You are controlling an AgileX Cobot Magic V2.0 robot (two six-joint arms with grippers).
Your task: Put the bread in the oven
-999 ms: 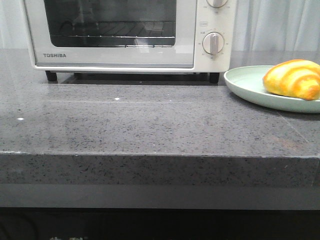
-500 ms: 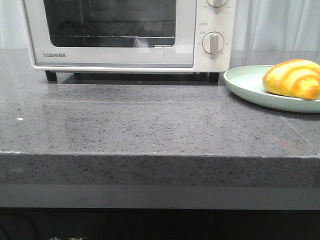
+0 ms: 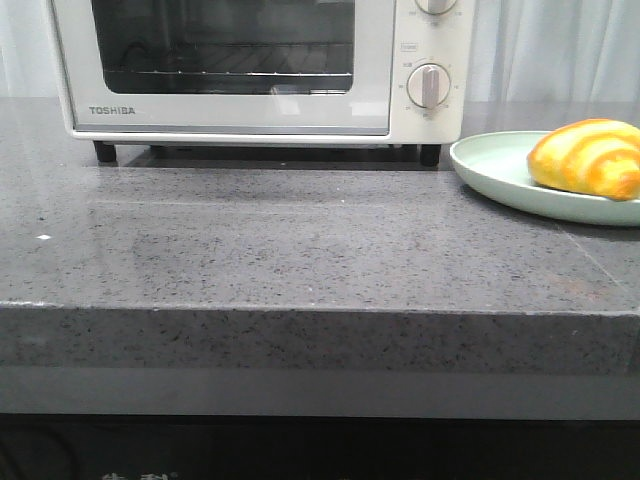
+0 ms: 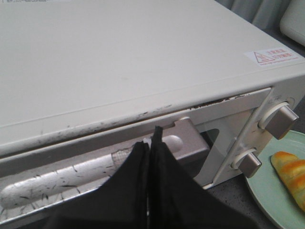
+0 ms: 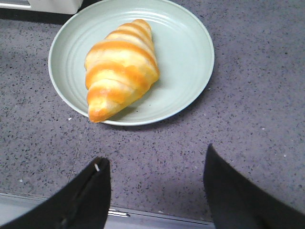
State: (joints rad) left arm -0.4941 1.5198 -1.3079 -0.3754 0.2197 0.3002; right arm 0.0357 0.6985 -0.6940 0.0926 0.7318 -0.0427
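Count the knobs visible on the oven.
2: on the oven's right panel, an upper knob and a lower knob, one above the other. Others may be hidden.

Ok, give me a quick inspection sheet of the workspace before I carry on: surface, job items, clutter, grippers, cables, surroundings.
Surface: grey speckled counter, dry, a few white specks.
Bread: lying on the green plate, untouched.
Oven: door looks shut or barely ajar; wire rack visible through the glass.
Clutter: nothing seen.
Left gripper: fingers together, at the door handle.
Right gripper: open, above the counter short of the plate, holding nothing.
Cables: nothing seen.
Surroundings: pale curtain behind the counter.
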